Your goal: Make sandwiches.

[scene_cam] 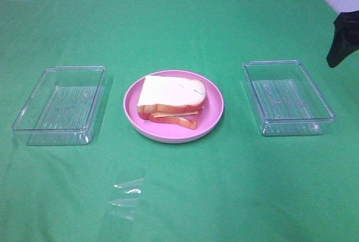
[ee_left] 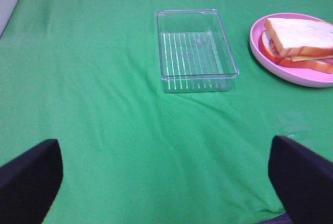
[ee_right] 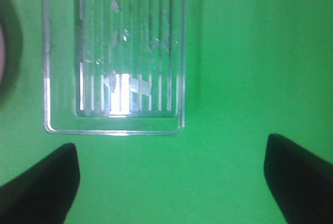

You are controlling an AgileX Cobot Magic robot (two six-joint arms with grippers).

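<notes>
Here, in the exterior high view, the sandwich point(scene_cam: 171, 100) is sitting at the centre of the frame on a round pink plate point(scene_cam: 216, 113), its white top slice lying flat with an orange-brown crust, and red strips and a thin yellow layer are showing along the near edge beneath it. The plate is resting on the counter point(scene_cam: 179, 17), which is covered in green cloth. A clear rectangular tray point(scene_cam: 60, 104) is standing at the left of the frame, well apart from the plate, and a second clear tray point(scene_cam: 287, 97) is standing at the right; both are showing only their ribbed bottoms. At the upper right edge a dark part of the right arm point(scene_cam: 343, 37) is hanging above the cloth, beyond the second tray. In the left wrist view the left gripper point(ee_left: 166, 182) is holding its jaws wide apart over bare green cloth, gripping nothing, with the left tray point(ee_left: 195, 50) ahead of it and the plate point(ee_left: 270, 60) with the sandwich point(ee_left: 299, 44) showing at the upper right edge of that frame. In the right wrist view the right gripper point(ee_right: 171, 182) is likewise holding its jaws spread open and empty, with the near end of the right tray point(ee_right: 114, 52) lying just ahead of it on the cloth.
</notes>
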